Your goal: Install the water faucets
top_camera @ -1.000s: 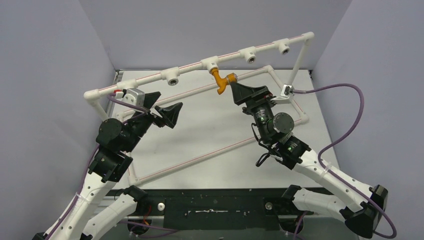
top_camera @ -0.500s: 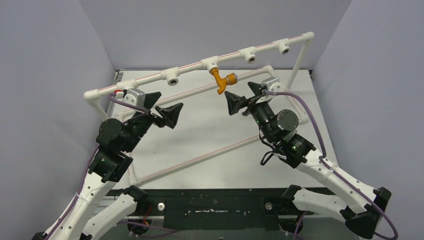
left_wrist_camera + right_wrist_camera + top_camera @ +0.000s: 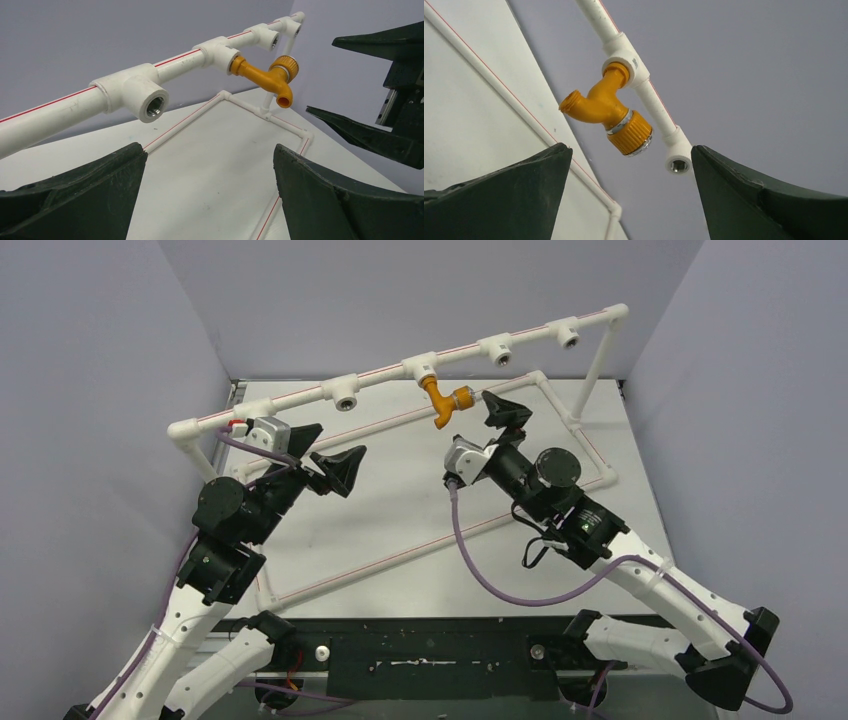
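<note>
Faucet (image 3: 445, 400) sits in the third tee socket (image 3: 420, 368) from the left on the top pipe (image 3: 280, 405), spout down. My right gripper (image 3: 630, 150) is just beside it, jaws apart and empty. Left gripper (image 3: 210, 150) is wide apart, idle. Four empty tee sockets (image 3: 345, 395) left, no spare faucets in view.

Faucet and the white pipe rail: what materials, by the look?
Faucet: likely moulded plastic, matte orange-yellow, uniform colour; the silvery ring beside its ribbed cap looks metal. Pipe rail: white plastic, slight sheen, red stripe. Tee socket: same white plastic, with a dull metallic threaded insert.
</note>
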`<state>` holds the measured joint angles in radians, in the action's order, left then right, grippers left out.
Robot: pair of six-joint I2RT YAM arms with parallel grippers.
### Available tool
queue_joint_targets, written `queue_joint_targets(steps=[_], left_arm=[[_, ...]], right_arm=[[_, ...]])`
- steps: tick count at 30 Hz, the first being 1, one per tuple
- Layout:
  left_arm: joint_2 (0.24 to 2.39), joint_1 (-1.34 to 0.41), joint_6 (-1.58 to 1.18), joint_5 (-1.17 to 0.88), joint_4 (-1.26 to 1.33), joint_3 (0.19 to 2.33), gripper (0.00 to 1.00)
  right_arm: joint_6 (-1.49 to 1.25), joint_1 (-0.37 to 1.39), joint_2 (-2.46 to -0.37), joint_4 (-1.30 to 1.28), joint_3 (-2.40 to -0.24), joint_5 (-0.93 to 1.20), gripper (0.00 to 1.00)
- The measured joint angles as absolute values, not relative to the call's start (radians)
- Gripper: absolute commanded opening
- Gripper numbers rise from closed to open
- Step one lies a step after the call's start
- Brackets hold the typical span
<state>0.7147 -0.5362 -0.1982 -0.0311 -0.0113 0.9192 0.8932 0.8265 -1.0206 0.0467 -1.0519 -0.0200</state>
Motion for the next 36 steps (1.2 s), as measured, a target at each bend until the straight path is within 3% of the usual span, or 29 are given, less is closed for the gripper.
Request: queue_joint_targets(steps=[9,19,21,24,27,36], left_arm=[[0.715,-0.537,-0.198,-0.031,-0.011,0.919,0.97],[0.713,-0.542,-0.198,-0.031,-0.011,0.919,0.97],[0.71,-0.543,-0.199,-0.031,-0.011,0.919,0.97],[0.706,-0.543,-0.198,-0.031,-0.011,0.919,0.97],[0.705,-0.543,-0.198,-0.031,-0.011,0.919,0.97],[0.706,-0.543,-0.198,-0.031,-0.011,0.919,0.97]], right_arm=[[1.32,0.893,-1.127,0.123,-1.043,-0.149,0.95],[1.643,0.937,-1.313,0.352,-1.03,-0.278,0.85],[1.667,0.937,-1.332,0.369,-1.03,-0.291,0.77],[1.684,0.937,-1.343,0.392,-1.03,-0.311,0.5],[1.672,0.937,-1.345,0.429,-1.03,-0.337,0.01],[1.367,0.945,-1.354,0.478,-1.03,-0.371,0.0]])
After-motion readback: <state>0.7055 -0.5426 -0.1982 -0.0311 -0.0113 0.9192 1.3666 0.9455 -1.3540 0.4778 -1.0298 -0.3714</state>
